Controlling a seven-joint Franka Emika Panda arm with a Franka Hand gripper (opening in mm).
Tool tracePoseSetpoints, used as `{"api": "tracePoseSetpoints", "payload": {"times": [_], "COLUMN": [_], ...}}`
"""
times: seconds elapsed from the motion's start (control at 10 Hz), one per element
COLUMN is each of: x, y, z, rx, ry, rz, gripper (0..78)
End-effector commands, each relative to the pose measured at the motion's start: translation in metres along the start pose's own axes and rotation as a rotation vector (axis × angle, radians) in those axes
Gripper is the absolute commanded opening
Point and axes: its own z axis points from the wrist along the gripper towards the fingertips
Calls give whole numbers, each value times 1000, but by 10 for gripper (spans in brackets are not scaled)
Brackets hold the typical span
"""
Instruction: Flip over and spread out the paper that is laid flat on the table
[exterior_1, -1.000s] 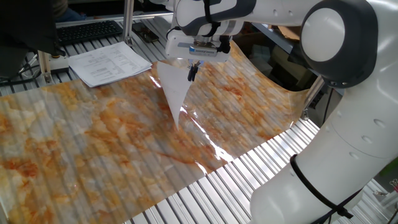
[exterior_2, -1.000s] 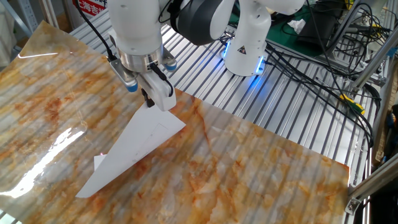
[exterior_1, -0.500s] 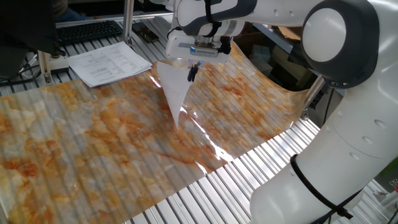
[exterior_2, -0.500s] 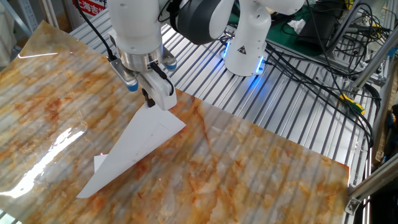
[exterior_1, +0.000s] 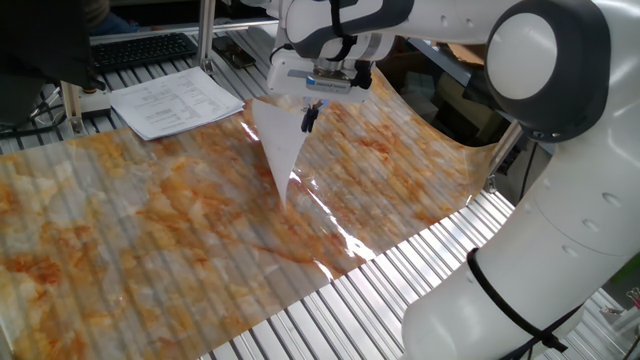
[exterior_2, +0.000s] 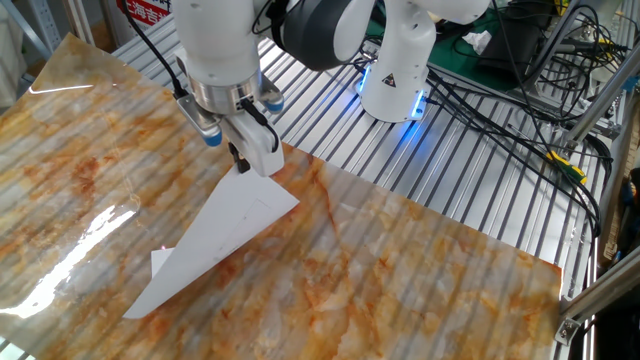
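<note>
The paper (exterior_2: 215, 240) is a thin white sheet folded over on itself into a long triangle, one corner raised and the rest resting on the marbled table (exterior_2: 400, 280). In the other view the paper (exterior_1: 280, 145) hangs down as a narrow white wedge. My gripper (exterior_2: 240, 160) is shut on the paper's raised corner, and the gripper (exterior_1: 310, 117) shows its dark fingertips pinching the sheet's top edge. A small part of the sheet's lower layer pokes out at the left.
A stack of printed pages (exterior_1: 175, 100) lies at the table's back left, with a keyboard (exterior_1: 140, 50) behind it. Bare metal slats (exterior_1: 400, 290) run past the plastic cover's edge. Cables (exterior_2: 520, 90) and the arm's base (exterior_2: 395, 70) stand beyond the far edge.
</note>
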Motion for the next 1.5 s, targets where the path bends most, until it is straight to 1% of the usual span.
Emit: {"api": "tracePoseSetpoints", "payload": {"times": [0.1, 0.3, 0.4, 0.5, 0.6, 1.5], "x": [3, 3, 3, 3, 3, 3], "y": [-1, -1, -1, -1, -1, -1], "z": [2, 2, 2, 2, 2, 2], "rx": [-2, -5, -5, -5, -5, -5], "ry": [-4, -4, -15, -15, -13, -13], "rz": [5, 10, 14, 14, 15, 15], "gripper": [11, 11, 11, 11, 775, 775]}}
